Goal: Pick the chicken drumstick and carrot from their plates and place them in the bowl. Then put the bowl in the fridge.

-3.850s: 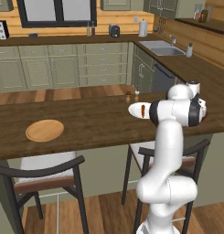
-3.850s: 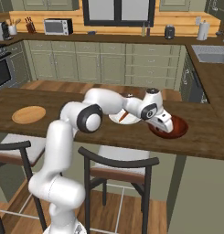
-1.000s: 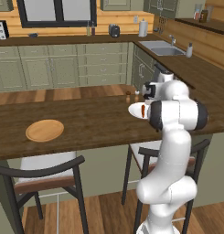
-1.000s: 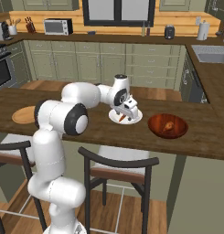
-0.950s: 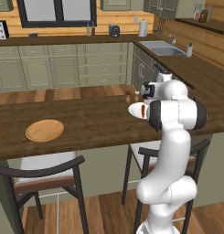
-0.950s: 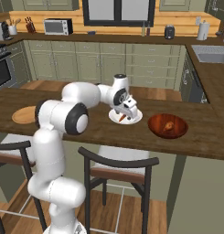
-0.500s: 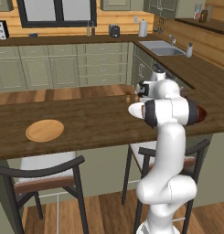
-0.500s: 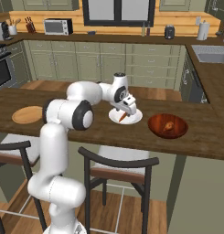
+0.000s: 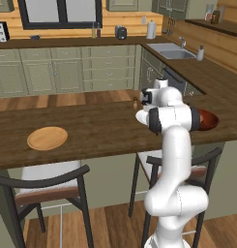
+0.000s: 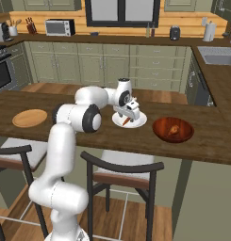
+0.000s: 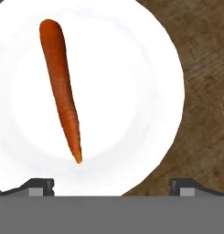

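Counter (image 10: 88, 141): bowl (image 10: 160, 133) at 3 o'clock of white plate (image 10: 140, 120), drumstick (image 10: 172, 130) already inside. Gripper (image 10: 130, 111) hovers over plate, fingers spread wide, holding nothing, likely staging a pick. Carrot (image 11: 62, 84) lies on plate, tip toward 6 o'clock.

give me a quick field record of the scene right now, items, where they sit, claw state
carrot: lying on the white plate, untouched
chicken drumstick: inside the bowl
wooden plate: bare, at the counter's far left
claw: open, hovering over the white plate
bowl position: on the counter, right of the white plate
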You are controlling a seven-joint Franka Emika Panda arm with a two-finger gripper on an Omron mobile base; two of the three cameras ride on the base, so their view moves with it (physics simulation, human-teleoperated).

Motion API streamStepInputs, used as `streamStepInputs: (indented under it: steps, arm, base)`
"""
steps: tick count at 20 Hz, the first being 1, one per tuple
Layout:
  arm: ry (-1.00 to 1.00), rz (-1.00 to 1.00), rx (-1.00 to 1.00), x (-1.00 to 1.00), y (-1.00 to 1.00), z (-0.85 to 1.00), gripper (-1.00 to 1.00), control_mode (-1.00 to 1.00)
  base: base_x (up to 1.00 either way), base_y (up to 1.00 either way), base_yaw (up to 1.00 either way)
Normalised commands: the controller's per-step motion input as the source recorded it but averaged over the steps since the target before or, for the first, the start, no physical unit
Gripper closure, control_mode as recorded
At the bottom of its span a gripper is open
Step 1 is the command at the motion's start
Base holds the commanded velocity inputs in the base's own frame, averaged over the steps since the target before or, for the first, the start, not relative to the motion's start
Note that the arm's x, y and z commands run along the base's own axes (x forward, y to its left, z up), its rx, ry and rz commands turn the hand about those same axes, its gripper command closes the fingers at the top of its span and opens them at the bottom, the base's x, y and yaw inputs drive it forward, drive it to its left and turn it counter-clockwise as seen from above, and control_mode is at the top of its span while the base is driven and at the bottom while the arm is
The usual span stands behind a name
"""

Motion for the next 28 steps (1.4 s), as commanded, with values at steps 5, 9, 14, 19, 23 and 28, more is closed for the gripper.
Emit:
streamStepInputs:
  steps: [5,9,14,19,23,28]
  arm:
    - [0.09,0.02,0.00,0.23,0.01,-0.04,-1.00,-1.00]
    - [0.07,0.04,0.00,0.24,0.00,-0.20,-1.00,-1.00]
    - [0.07,0.03,0.00,0.07,0.02,-0.26,-1.00,-1.00]
    - [0.04,0.03,0.00,0.00,0.02,-0.19,-1.00,-1.00]
    - [0.00,0.03,0.00,0.01,0.00,-0.01,-1.00,-1.00]
    - [0.00,0.03,0.00,0.00,0.12,-0.08,-1.00,-1.00]
  base:
    - [0.00,0.00,0.00]
    - [0.00,0.00,0.00]
    - [0.00,0.00,0.00]
    - [0.00,0.00,0.00]
    - [0.00,0.00,0.00]
    - [0.00,0.00,0.00]
